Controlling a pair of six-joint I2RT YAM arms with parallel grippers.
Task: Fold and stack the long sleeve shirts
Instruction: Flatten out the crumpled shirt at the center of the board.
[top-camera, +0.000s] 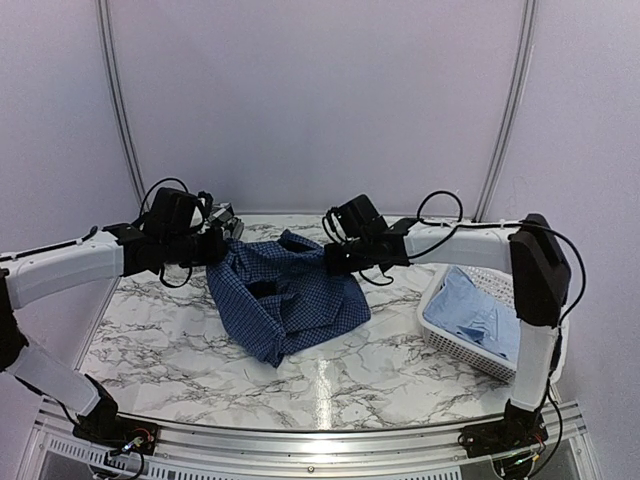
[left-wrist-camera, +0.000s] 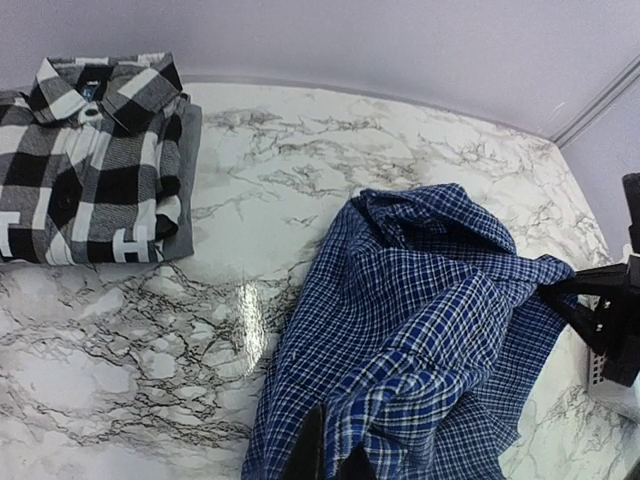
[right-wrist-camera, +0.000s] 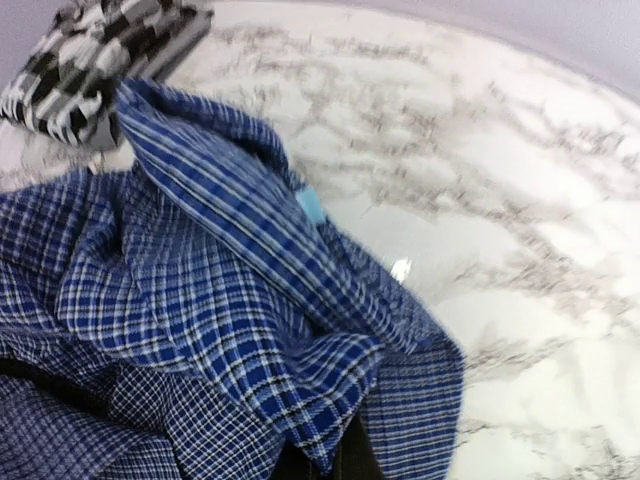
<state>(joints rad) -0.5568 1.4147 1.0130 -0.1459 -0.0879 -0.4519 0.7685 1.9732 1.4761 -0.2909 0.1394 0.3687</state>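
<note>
Shirt (top-camera: 300, 300), dark blue, drapes from left pincer (top-camera: 216, 246) and right pincer (top-camera: 331, 259).

Worktop: glossy white marble-pattern tabletop with grey veining (top-camera: 400, 375). From the top view it fills the frame from 9 to 3. A bright glare patch of reflected light (top-camera: 322, 378) sits toward 6 o'clock of its centre, and similar hotspots show on the slab in both wrist views. A silver aluminium extrusion rail (top-camera: 320, 438) runs along the 6 o'clock edge. The enclosure is a plain pale lilac-grey wall (top-camera: 320, 100) at 12, wrapping round toward 9 and 3 and meeting the tabletop's far edge. Two thin grey metal poles stand against it, both slightly bowed: the left pole (top-camera: 118, 110) at 11, the right pole (top-camera: 512, 110) at 1. Light is soft and even, shadows faint.
</note>
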